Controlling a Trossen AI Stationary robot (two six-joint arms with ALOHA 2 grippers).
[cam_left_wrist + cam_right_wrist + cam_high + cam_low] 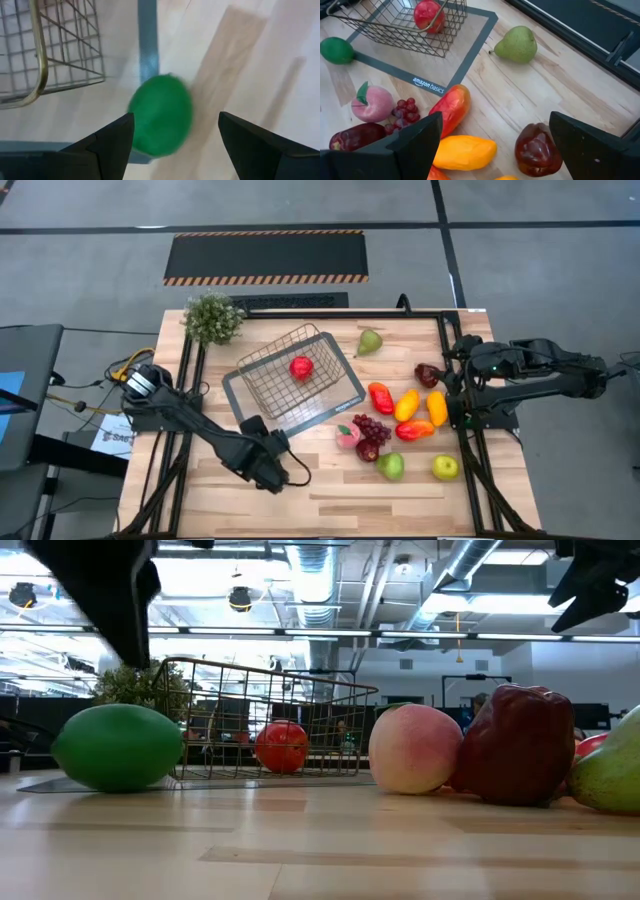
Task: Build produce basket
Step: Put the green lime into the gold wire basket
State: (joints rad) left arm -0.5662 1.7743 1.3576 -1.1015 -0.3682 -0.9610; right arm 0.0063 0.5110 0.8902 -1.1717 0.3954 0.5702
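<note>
The wire basket (297,372) sits on its grey tray (345,401) near the middle of the table (330,500), with one red fruit (301,367) inside it. The left gripper (175,135) hovers over the tray's near corner with its fingers apart around nothing, directly above a green lime (161,114) that lies on the tray's edge just outside the basket wall. The rest of the produce is clustered to the right of the tray: a peach (347,436), dark grapes (371,426), a dark red apple (368,450), a green pear (391,466), a yellow-green apple (445,468), and several red, orange and yellow mangoes (408,405). A green pear (369,341) lies alone by the far edge. The right gripper (495,145) waits wide open above the mangoes, near a dark red pepper (536,149). A bushy potted plant (212,317) stands at the far left corner, well clear of both arms.
</note>
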